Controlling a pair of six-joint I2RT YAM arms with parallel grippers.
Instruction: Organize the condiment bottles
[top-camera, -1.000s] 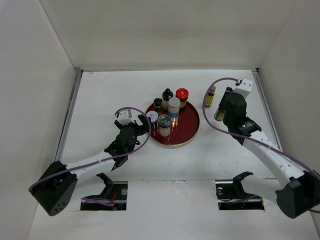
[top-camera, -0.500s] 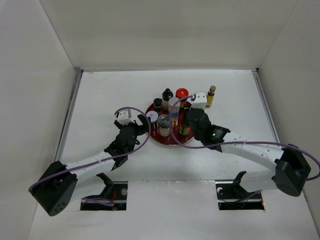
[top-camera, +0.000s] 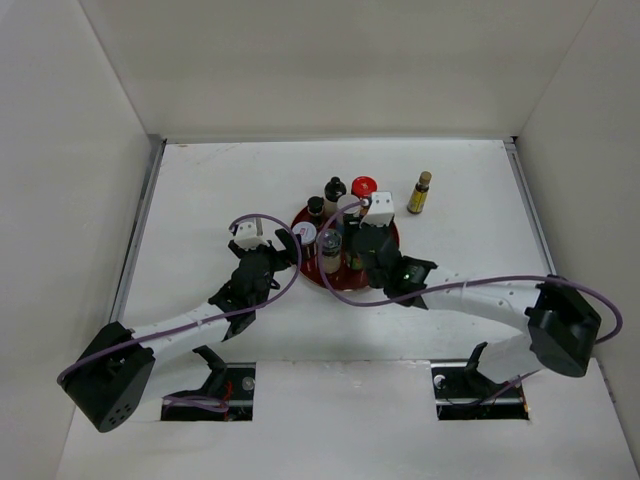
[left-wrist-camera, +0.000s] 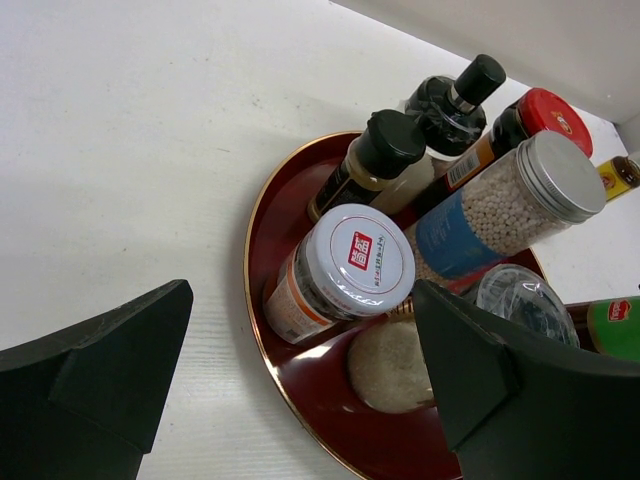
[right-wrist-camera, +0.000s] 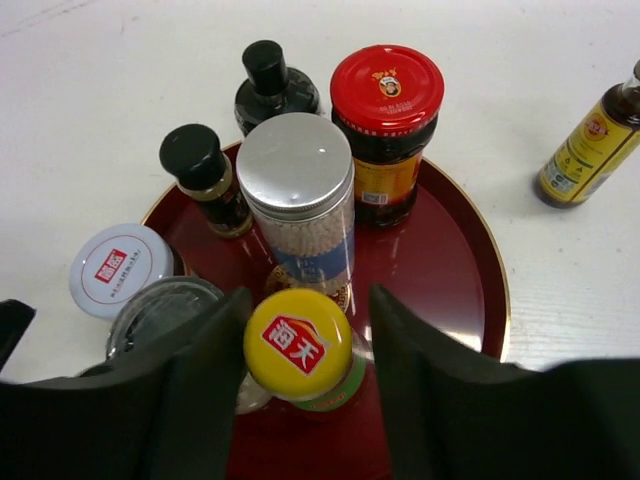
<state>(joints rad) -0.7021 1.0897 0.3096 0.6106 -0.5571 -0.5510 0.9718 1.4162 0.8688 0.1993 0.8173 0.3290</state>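
Crowding is the main hazard: the right gripper (right-wrist-camera: 308, 322) has its jaws opening around the yellow-capped bottle (right-wrist-camera: 297, 343), letting it go, over the near part of the round red tray (right-wrist-camera: 470, 260). Whether the bottle's base rests on the tray or hangs above it I cannot tell. 6 other condiment bottles already fill the tray. The silver-lidded jar (right-wrist-camera: 297, 165) stands just beyond the yellow-capped bottle on its far side, and the clear-lidded jar (right-wrist-camera: 160, 305) sits close against the gripper's left finger. The white-lidded jar (right-wrist-camera: 113, 268), the small black-capped bottle (right-wrist-camera: 193, 157), the tall black-topped bottle (right-wrist-camera: 268, 68) and the red-capped jar (right-wrist-camera: 386, 88) stand farther off. A push toward the far side would probably knock the tall silver-lidded jar into the red-capped jar behind it. Spreading the fingers to release could nudge the clear-lidded jar, and letting go while the bottle is tilted or off the tray floor could topple it. The left gripper (left-wrist-camera: 300, 330) waits at the tray's left edge, jaws wide apart and holding nothing, with the white-lidded jar just ahead of it, so any forward drift could shove that jar or the tray. 1 brown bottle with a yellow label (top-camera: 420, 192) stands alone on the table (top-camera: 200, 180), to the right of the tray and beyond its far edge, and has not yet been gathered.
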